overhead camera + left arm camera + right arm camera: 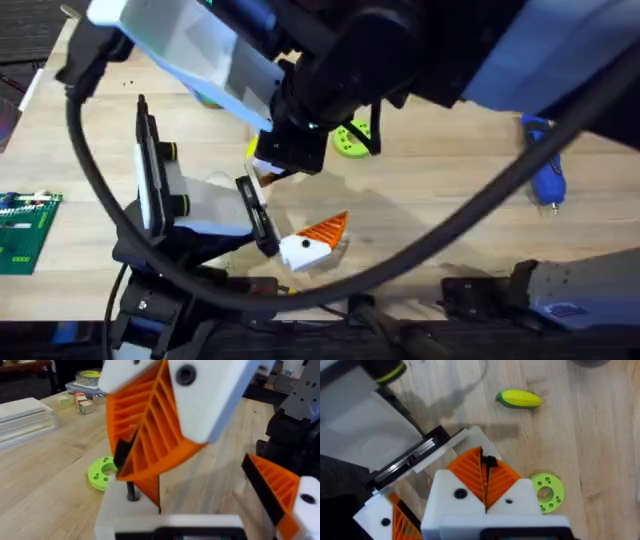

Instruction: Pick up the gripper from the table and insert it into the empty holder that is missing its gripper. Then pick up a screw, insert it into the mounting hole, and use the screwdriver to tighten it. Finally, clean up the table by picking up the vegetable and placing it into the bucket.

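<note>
The vegetable [518, 398], a toy corn cob, is lying loose on the counter [600, 435], left of the flat green ring [547, 491] and apart from it. It is looking light, stiff and smooth, so it is probably going to roll if nudged; gripping across its middle is looking safest. The right gripper [484, 477] is pressing its orange pads together, with a small dark piece showing at their tips. Whether the left jaws are clenched I cannot tell. The blue screwdriver [545, 170] is resting far right on the pale planks, and a green circuit board [25, 230] is sitting at the left edge.

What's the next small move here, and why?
Probably ease the right pincer down toward the orange-tipped white block: its pads are shut on a small dark piece, possibly the screw, whose shaft is already standing in the white mount's hole.
</note>
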Controlling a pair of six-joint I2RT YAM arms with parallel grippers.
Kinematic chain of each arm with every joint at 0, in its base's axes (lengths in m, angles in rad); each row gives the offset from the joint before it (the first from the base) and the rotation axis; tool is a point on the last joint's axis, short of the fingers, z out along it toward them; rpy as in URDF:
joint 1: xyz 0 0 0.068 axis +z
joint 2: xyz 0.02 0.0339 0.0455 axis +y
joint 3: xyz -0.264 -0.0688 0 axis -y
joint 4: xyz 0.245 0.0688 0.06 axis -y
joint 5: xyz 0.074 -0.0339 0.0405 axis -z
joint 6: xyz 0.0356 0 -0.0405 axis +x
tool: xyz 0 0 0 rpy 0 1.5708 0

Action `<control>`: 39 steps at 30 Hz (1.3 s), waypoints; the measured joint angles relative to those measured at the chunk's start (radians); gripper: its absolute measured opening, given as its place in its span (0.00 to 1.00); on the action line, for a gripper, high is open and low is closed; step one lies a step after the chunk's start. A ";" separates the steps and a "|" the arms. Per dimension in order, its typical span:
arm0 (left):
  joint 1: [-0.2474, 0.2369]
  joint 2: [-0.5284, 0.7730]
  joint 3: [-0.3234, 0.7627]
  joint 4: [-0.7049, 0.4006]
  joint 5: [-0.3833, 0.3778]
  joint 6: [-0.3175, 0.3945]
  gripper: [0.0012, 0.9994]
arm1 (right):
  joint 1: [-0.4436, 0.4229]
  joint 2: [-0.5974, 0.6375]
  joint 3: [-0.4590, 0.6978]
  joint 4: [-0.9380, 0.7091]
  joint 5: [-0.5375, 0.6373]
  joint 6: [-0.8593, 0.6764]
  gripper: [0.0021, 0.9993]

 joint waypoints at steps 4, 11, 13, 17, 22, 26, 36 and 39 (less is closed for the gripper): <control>0.000 0.000 0.000 0.000 0.001 0.000 0.99 | 0.007 0.001 0.002 -0.001 0.000 0.000 0.01; 0.000 0.000 0.000 0.000 0.004 -0.001 0.99 | 0.008 0.001 0.003 -0.010 -0.010 0.000 0.01; 0.000 0.000 0.000 0.000 0.005 0.000 0.99 | 0.008 0.001 0.004 -0.010 -0.012 0.000 0.01; 0.000 0.000 0.000 -0.001 0.009 0.000 0.99 | 0.008 0.001 0.005 -0.012 -0.015 0.000 0.01; 0.000 0.000 0.000 -0.002 0.012 0.000 0.99 | 0.008 0.001 0.005 -0.013 -0.015 0.000 0.01; 0.000 0.000 0.000 -0.002 0.014 0.000 0.99 | 0.008 0.001 0.005 -0.015 -0.014 0.000 0.01; 0.000 0.000 0.000 -0.002 0.015 -0.001 0.99 | 0.008 0.001 0.008 -0.031 -0.006 0.000 0.01; 0.000 0.000 0.000 -0.002 0.015 -0.001 0.99 | 0.008 0.001 0.008 -0.032 -0.003 0.000 0.01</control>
